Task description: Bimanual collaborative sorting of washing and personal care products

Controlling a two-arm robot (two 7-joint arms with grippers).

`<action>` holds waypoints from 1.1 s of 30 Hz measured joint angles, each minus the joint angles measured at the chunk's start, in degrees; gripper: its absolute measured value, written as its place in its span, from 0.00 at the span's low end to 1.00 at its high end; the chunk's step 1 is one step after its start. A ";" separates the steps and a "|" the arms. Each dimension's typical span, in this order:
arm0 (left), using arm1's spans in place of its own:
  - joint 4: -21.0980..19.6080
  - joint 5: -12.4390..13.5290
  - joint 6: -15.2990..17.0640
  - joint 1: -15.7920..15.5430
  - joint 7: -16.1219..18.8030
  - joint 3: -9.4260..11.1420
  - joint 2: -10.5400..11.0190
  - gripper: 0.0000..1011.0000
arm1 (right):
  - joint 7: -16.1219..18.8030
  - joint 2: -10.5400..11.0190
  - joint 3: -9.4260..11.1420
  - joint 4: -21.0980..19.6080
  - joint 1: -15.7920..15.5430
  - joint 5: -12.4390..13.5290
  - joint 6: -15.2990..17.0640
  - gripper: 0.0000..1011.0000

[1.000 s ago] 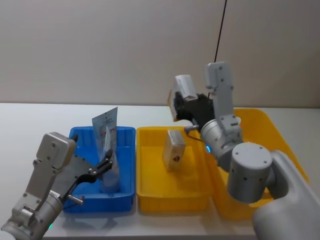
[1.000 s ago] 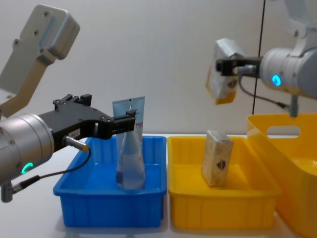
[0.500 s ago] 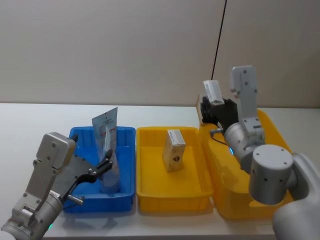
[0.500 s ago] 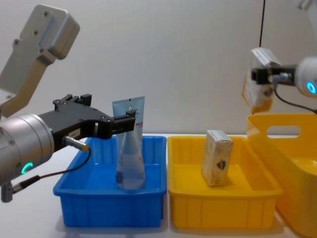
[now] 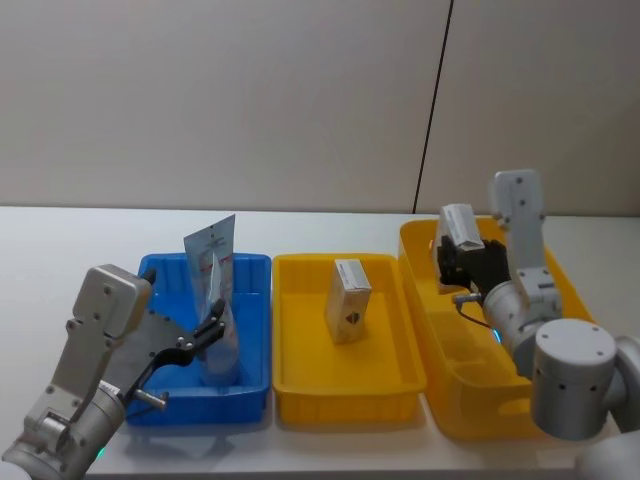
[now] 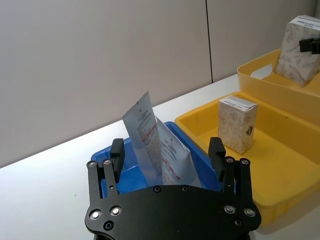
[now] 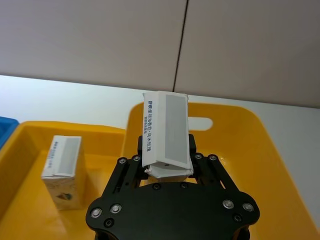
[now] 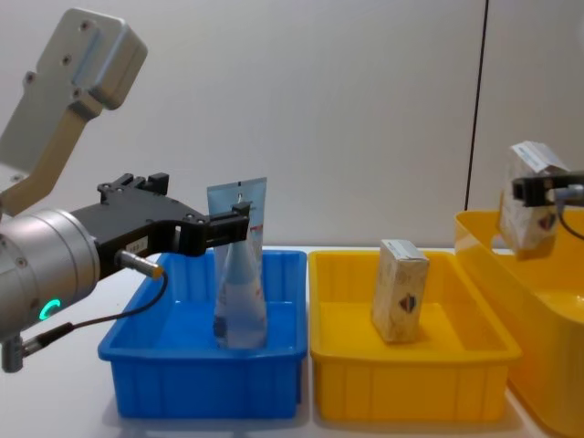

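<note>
A pale-blue squeeze tube [image 5: 212, 268] [image 8: 239, 274] [image 6: 155, 145] stands flat end up in the blue tray [image 5: 160, 268]. My left gripper [image 5: 205, 335] [image 8: 233, 224] [image 6: 166, 152] is open, with one finger on each side of the tube and a gap on both sides. One cream box [image 5: 347, 300] [image 8: 401, 290] [image 7: 62, 170] stands upright in the yellow tray [image 5: 300, 385]. My right gripper [image 5: 455, 262] [image 7: 166, 165] is shut on a second cream box [image 5: 460, 225] [image 8: 527, 214] [image 7: 166, 127]. It holds this box over the far-left part of the large yellow basket [image 5: 520, 410].
Blue tray, yellow tray and handled basket [image 8: 497, 265] stand side by side on the white table [image 5: 60, 250], left to right. The basket's wall rises higher than the trays. Bare table lies to the left of the blue tray and behind the trays.
My right gripper has carried its cream box rightward and down, from above the yellow tray to over the basket. The left gripper and tube have stayed put.
</note>
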 joint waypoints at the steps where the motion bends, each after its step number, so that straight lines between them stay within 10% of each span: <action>1: 0.00 0.00 0.00 0.00 0.00 0.00 0.00 0.99 | -0.38 0.11 0.31 -0.38 -0.33 -0.22 0.00 0.37; 14: 0.00 0.00 0.00 0.00 0.00 0.00 0.00 0.99 | -2.48 1.37 3.14 -4.60 -1.62 -1.34 -0.71 0.37; 33: 0.00 0.00 0.00 0.00 0.00 0.00 0.00 0.99 | 0.35 4.09 4.60 -5.87 -0.90 -1.71 7.95 0.37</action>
